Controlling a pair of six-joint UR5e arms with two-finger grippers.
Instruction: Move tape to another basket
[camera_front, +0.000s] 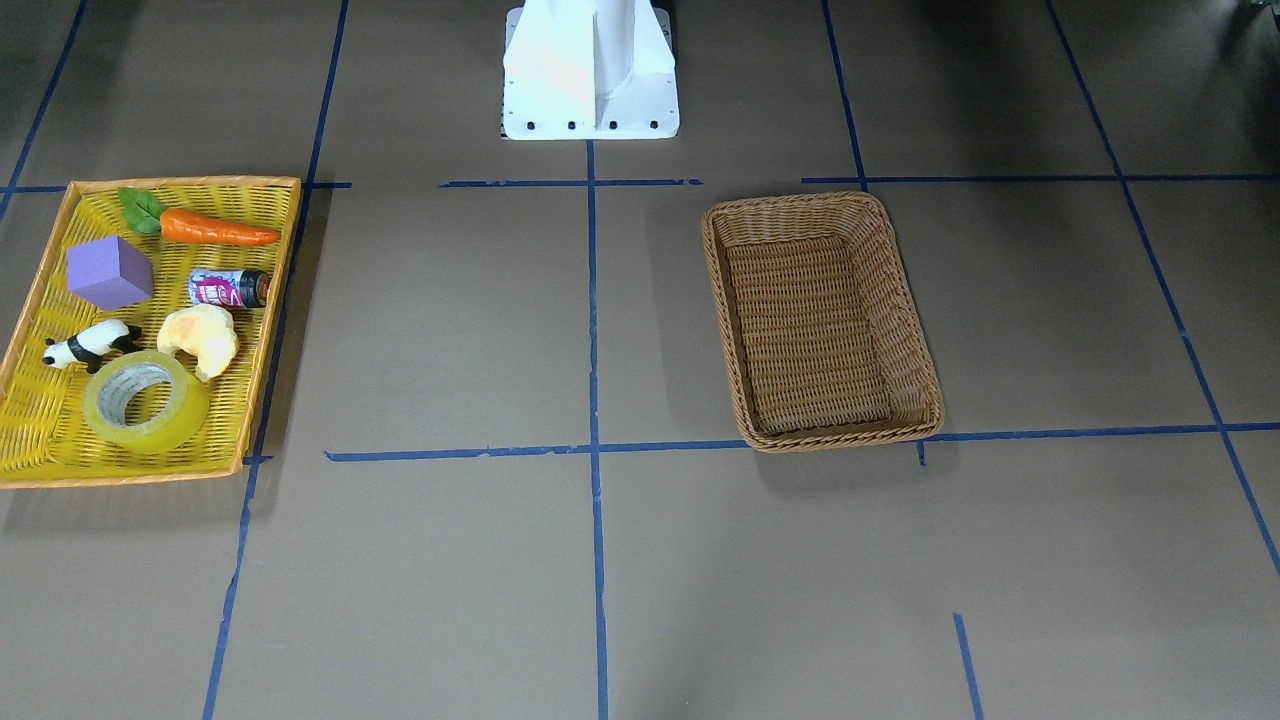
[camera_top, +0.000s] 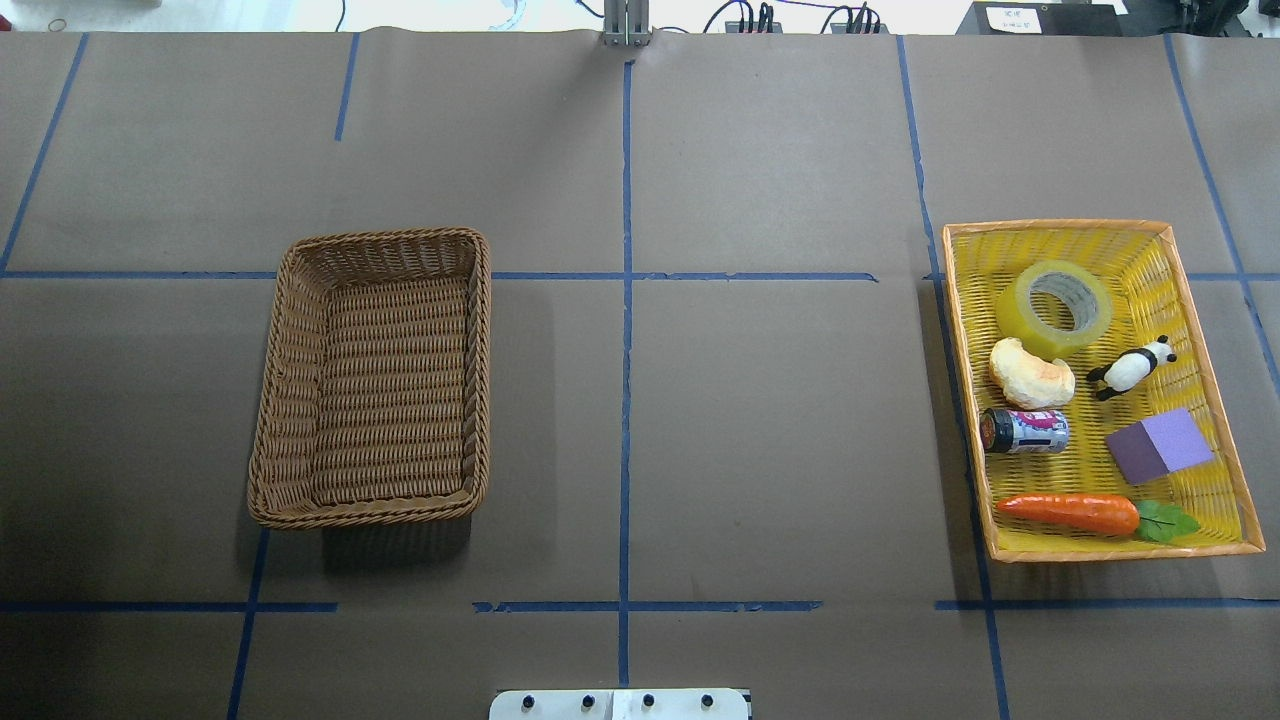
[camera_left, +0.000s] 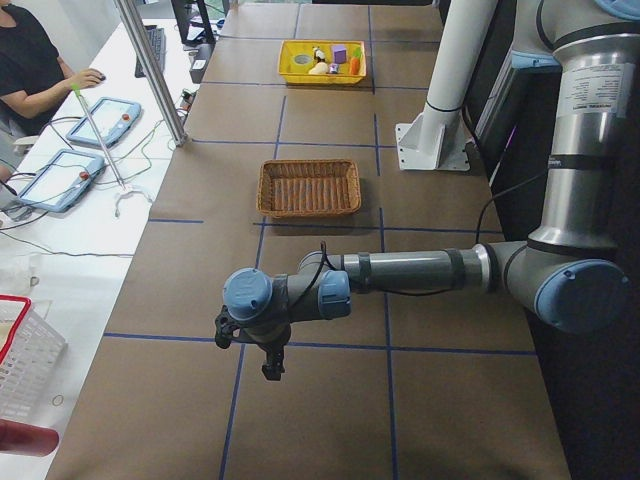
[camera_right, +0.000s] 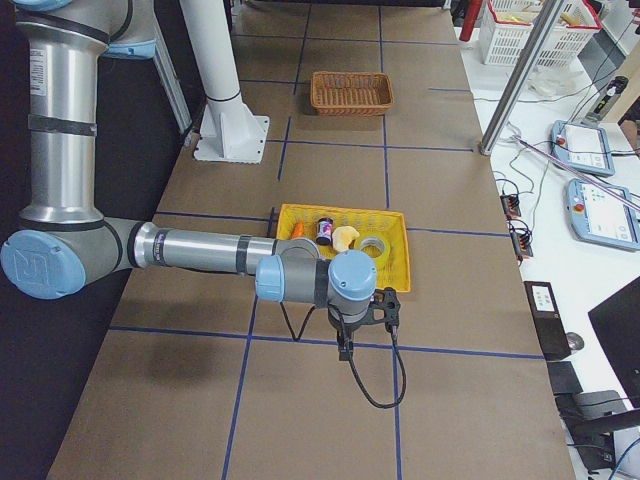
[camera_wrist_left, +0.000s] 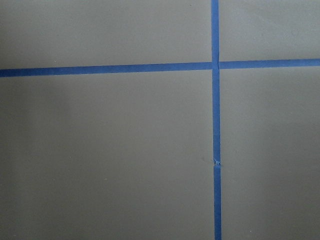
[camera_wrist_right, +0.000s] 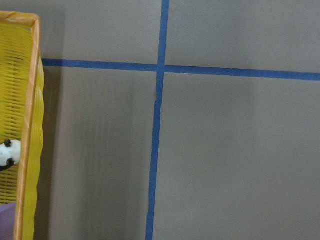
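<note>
The tape (camera_top: 1055, 308), a yellow-green roll with a grey-white core, lies flat in the far end of the yellow tray (camera_top: 1055, 226), next to the croissant (camera_top: 1030, 373); it also shows in the front-facing view (camera_front: 147, 402). The brown wicker basket (camera_top: 385, 236) stands empty on the robot's left side of the table (camera_front: 790, 201). My left gripper (camera_left: 270, 370) hangs over bare table beyond the basket; it shows only in the exterior left view, and is open and empty. My right gripper (camera_right: 345, 350) hangs just outside the tray's outer edge; it is open and empty too.
The tray also holds a panda (camera_top: 1130, 368), a can (camera_top: 1024, 431), a purple cube (camera_top: 1160, 445) and a carrot (camera_top: 1070, 512). The white robot base (camera_front: 590, 70) stands at the middle of the table's edge. The right wrist view shows the tray's rim (camera_wrist_right: 30, 125) at its left.
</note>
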